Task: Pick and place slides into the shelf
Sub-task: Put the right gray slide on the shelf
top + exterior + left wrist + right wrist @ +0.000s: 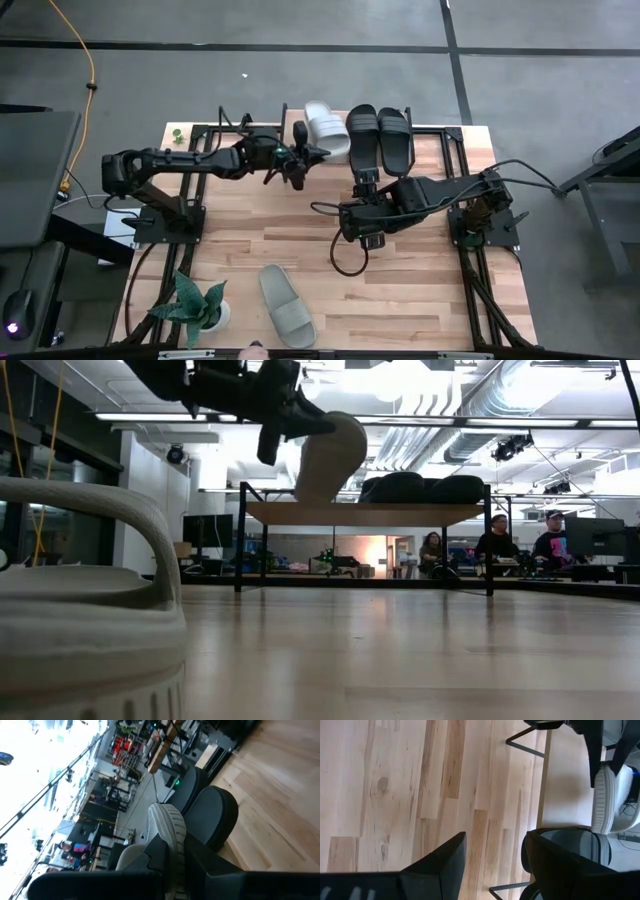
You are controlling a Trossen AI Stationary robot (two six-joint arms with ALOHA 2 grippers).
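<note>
I am holding a light grey slide [322, 128] in my left gripper [300, 160], fingers clenched on its edge, the sandal tilted above the shelf [365, 513] at the table's far edge. Its ribbed pale sole [169, 832] is showing just beside the black pair [380, 135], which is lying side by side on the plank. My right gripper [492, 865] is hanging released, empty, near the shelf's front. The other grey slide [287, 305] is lying on the table [420, 290] near a small potted plant [198, 303].
</note>
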